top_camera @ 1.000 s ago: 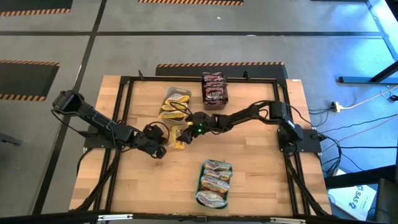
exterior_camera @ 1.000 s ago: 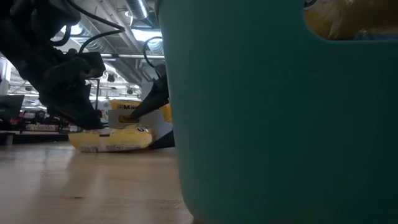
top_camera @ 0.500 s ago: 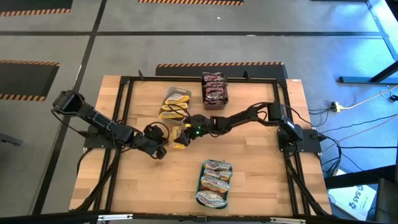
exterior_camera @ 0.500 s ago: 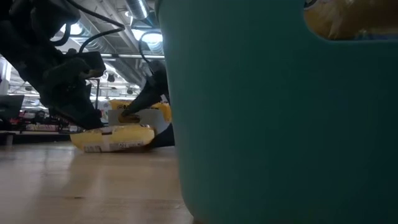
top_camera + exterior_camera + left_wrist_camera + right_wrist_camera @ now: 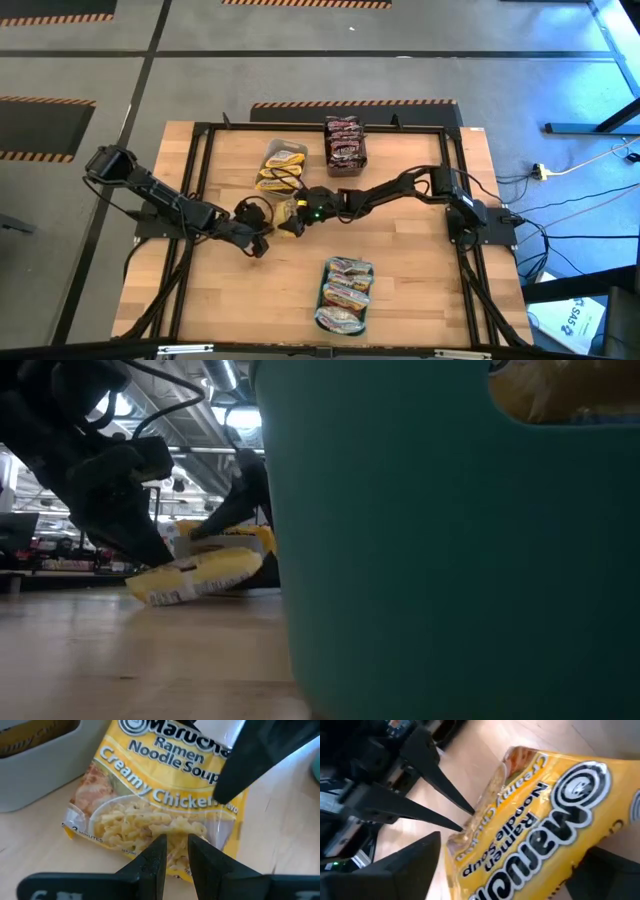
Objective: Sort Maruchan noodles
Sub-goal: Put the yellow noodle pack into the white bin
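Observation:
A yellow Maruchan noodle packet point(image 5: 289, 221) lies mid-table between my two grippers; it also shows in the low view point(image 5: 200, 573), tilted. My left gripper point(image 5: 264, 226) is at its left end and part open. My right gripper point(image 5: 303, 207) is open at its other end. A clear tub point(image 5: 281, 165) with yellow packets stands just behind. A second tub point(image 5: 345, 143) holds dark brown-red packets. The teal tray point(image 5: 345, 294) near the front holds pale packets. My left gripper has its two fingertips on the packet's printed face near its left end, coming in low from the table's left. That end stays down near the table point(image 5: 152, 593). My right gripper has the packet's brand-name end point(image 5: 570, 820) between its two fingers, coming from the table's right and slanting down. One finger point(image 5: 255, 760) lies over the packet's printed face. That end point(image 5: 252, 543) is raised off the table, so the packet tilts.
The teal tray's wall point(image 5: 450, 560) fills most of the low view. A black frame point(image 5: 200, 135) runs round the wooden table top. Bare wood lies at the front left point(image 5: 230, 300) and right of the tray point(image 5: 420, 290).
My right gripper has gone a little toward the table's left and up with its end of the yellow packet. The packet lay flat on the table and now tilts, its right end raised, its left end low at my left gripper.

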### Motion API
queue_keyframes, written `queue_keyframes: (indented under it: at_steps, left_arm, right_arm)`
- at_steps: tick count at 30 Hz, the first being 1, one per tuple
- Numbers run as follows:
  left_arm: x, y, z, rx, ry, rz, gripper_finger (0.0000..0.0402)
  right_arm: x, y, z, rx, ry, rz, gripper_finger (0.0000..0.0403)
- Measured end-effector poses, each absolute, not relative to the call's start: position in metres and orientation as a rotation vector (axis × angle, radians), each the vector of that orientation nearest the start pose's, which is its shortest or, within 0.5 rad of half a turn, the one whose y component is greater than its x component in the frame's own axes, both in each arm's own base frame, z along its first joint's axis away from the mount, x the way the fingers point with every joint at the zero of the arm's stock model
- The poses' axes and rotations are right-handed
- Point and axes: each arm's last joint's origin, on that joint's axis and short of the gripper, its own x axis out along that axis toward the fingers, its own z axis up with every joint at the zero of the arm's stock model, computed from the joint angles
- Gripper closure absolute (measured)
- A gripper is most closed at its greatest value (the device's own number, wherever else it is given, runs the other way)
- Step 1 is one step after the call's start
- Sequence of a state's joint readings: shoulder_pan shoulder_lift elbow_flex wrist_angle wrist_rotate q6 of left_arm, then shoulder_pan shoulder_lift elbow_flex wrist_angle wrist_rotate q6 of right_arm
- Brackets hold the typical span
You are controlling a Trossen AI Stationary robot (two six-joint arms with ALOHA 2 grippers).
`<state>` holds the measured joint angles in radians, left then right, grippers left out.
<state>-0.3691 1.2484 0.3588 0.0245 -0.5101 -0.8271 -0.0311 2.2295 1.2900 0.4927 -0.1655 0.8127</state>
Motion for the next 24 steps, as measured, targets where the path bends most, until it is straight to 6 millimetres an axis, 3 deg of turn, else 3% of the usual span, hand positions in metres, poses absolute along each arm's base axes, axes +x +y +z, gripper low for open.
queue_keyframes:
  at_steps: [14, 18, 24]
  left_arm:
    - [0.191, -0.058, 0.133, -0.419, 0.635, 0.442, 0.0329]
    - [0.19, -0.059, 0.135, -0.432, 0.632, 0.434, 0.0329]
    - [0.186, -0.058, 0.155, -0.428, 0.577, 0.336, 0.0329]
  right_arm:
    - [0.461, -0.008, 0.111, 0.806, 0.472, -0.062, 0.0279]
    - [0.461, -0.008, 0.113, 0.781, 0.47, -0.045, 0.0291]
    - [0.457, -0.005, 0.127, 0.684, 0.508, 0.022, 0.0268]
